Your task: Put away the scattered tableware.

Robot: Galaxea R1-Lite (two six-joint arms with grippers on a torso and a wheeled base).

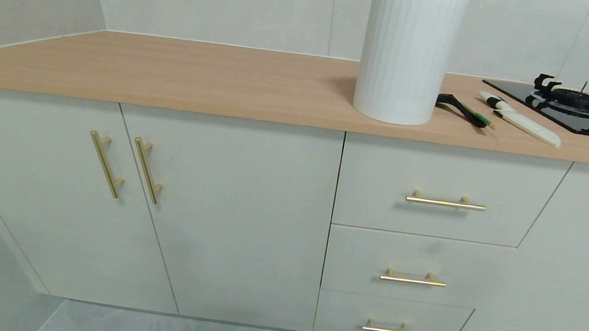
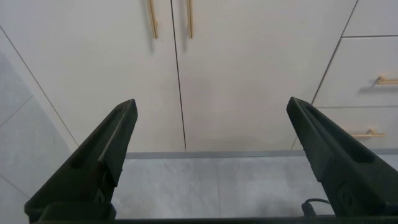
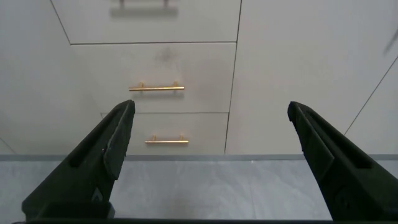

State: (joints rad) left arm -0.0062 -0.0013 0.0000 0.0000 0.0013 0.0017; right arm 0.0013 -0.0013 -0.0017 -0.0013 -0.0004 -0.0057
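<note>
- Head view: the white ribbed container (image 1: pixel 409 54) stands on the wooden counter (image 1: pixel 168 73). Just to the right of the container lie two pieces of tableware. One is a black-handled tool (image 1: pixel 463 109) with its handle end at the container's foot, and the other is a white knife (image 1: pixel 520 120) a little farther from it. Both lie loose on the counter, so I judge that the task is at its very start. Both pieces wait to be picked up and put away.
- Left wrist view: the left gripper (image 2: pixel 210 107) has its jaws spread wide, with nothing between them. It faces the cabinet doors (image 2: pixel 249 62), low near the floor, well below the container and to its left.
- Right wrist view: the right gripper (image 3: pixel 210 107) is likewise spread wide and holds nothing. It faces the lower drawers (image 3: pixel 155 68) under the container, well apart from the tableware.
</note>
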